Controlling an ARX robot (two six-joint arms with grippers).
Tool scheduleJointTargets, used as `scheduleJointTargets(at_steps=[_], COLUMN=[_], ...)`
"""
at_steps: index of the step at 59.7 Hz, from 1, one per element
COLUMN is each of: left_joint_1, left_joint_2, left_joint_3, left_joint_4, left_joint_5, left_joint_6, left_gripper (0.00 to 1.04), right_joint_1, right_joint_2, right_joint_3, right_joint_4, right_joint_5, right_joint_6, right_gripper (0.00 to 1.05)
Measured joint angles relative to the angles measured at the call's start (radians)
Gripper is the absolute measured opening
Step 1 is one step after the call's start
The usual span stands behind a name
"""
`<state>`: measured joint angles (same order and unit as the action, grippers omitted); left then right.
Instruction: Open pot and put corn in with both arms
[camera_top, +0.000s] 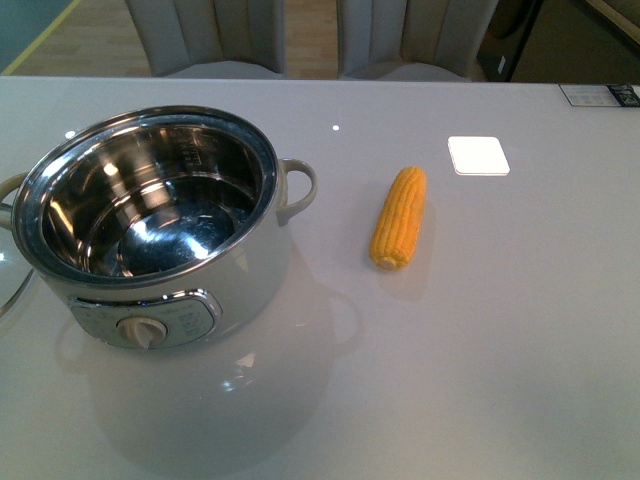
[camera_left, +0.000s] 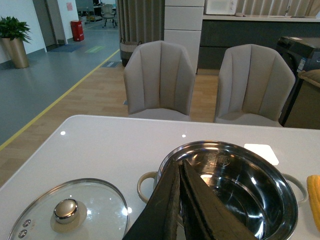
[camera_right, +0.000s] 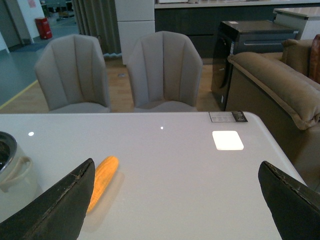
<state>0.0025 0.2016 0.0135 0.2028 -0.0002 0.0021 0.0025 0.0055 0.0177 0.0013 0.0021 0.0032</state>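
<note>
The pot (camera_top: 150, 235) stands uncovered on the left of the white table, its steel inner bowl bare and its dial facing me. The corn (camera_top: 399, 216) lies on the table to the pot's right, clear of it. Neither arm shows in the front view. In the left wrist view my left gripper (camera_left: 179, 165) is shut with nothing in it, its tips over the near rim of the pot (camera_left: 235, 187). In the right wrist view my right gripper (camera_right: 177, 167) is wide open above the table, and the corn (camera_right: 101, 181) lies just beside one finger (camera_right: 65, 205).
The glass lid (camera_left: 67, 212) with a silver knob lies flat on the table left of the pot; its edge (camera_top: 8, 285) shows in the front view. A white square pad (camera_top: 477, 155) sits behind the corn. Two grey chairs (camera_left: 160, 80) stand beyond the far edge.
</note>
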Motion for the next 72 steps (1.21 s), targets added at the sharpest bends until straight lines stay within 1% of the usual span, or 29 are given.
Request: scheduleJointTargets(at_steps=[7,8,10,13,28,31,33,34,36,38,40,41,42,45,47,49,53,57,58,62,68,72], left_joint_1=[0.0,0.0,0.0,0.0,0.0,0.0,0.0,0.0,0.0,0.0,0.0,0.0,0.0,0.0,0.0,0.0,0.0,0.0,0.0,0.0,0.0,0.0], left_joint_2=[-0.035,-0.048,-0.103,-0.163,-0.195,-0.195,-0.195,-0.195,-0.195,-0.195,-0.195,-0.195,-0.195,-0.196,-0.196,-0.196,-0.196,-0.196,-0.196,-0.196,-0.196,-0.196], left_joint_3=[0.0,0.0,0.0,0.0,0.0,0.0,0.0,0.0,0.0,0.0,0.0,0.0,0.0,0.0,0.0,0.0,0.0,0.0,0.0,0.0,0.0,0.0], left_joint_4=[-0.037,-0.051,-0.134,-0.189,-0.201,-0.201,-0.201,-0.201,-0.201,-0.201,-0.201,-0.201,-0.201,-0.201,-0.201,-0.201,-0.201,-0.201,-0.201,-0.201,-0.201,-0.201], left_joint_5=[0.0,0.0,0.0,0.0,0.0,0.0,0.0,0.0,0.0,0.0,0.0,0.0,0.0,0.0,0.0,0.0,0.0,0.0,0.0,0.0,0.0,0.0], left_joint_6=[0.0,0.0,0.0,0.0,0.0,0.0,0.0,0.0,0.0,0.0,-0.001,0.0,0.0,0.0,0.0,0.0,0.0,0.0,0.001,0.0,0.0,0.0], left_gripper=[0.04,0.04,0.04,0.04,0.04,0.12,0.19,0.21,0.28,0.33,0.4,0.42,0.46,0.55,0.6,0.65,0.81,0.99,1.0,0.98,0.98,0.98], right_joint_1=[0.0,0.0,0.0,0.0,0.0,0.0,0.0,0.0,0.0,0.002,0.018,0.024,0.035,0.073,0.097,0.115,0.159,0.214,0.226,0.261,0.309,0.333], right_joint_2=[0.0,0.0,0.0,0.0,0.0,0.0,0.0,0.0,0.0,0.033,0.132,0.164,0.232,0.365,0.419,0.458,0.543,0.655,0.684,0.783,0.946,1.134], right_joint_3=[0.0,0.0,0.0,0.0,0.0,0.0,0.0,0.0,0.0,0.023,0.098,0.12,0.158,0.221,0.235,0.238,0.251,0.283,0.29,0.315,0.365,0.44], right_joint_4=[0.0,0.0,0.0,0.0,0.0,0.0,0.0,0.0,0.0,-0.068,-0.243,-0.287,-0.367,-0.513,-0.559,-0.569,-0.533,-0.423,-0.399,-0.323,-0.208,-0.094], right_joint_5=[0.0,0.0,0.0,0.0,0.0,0.0,0.0,0.0,0.0,-0.006,0.001,0.009,0.015,0.028,0.037,0.043,0.076,0.105,0.108,0.116,0.116,0.109], right_joint_6=[0.0,0.0,0.0,0.0,0.0,0.0,0.0,0.0,0.0,0.037,0.105,0.138,0.17,0.28,0.325,0.357,0.409,0.437,0.446,0.455,0.468,0.468], right_gripper=[0.96,0.96,0.96,0.96,0.96,0.96,0.96,0.96,0.96,0.96,0.96,0.96,0.96,0.96,0.96,0.96,0.96,0.96,0.96,0.96,0.96,0.96])
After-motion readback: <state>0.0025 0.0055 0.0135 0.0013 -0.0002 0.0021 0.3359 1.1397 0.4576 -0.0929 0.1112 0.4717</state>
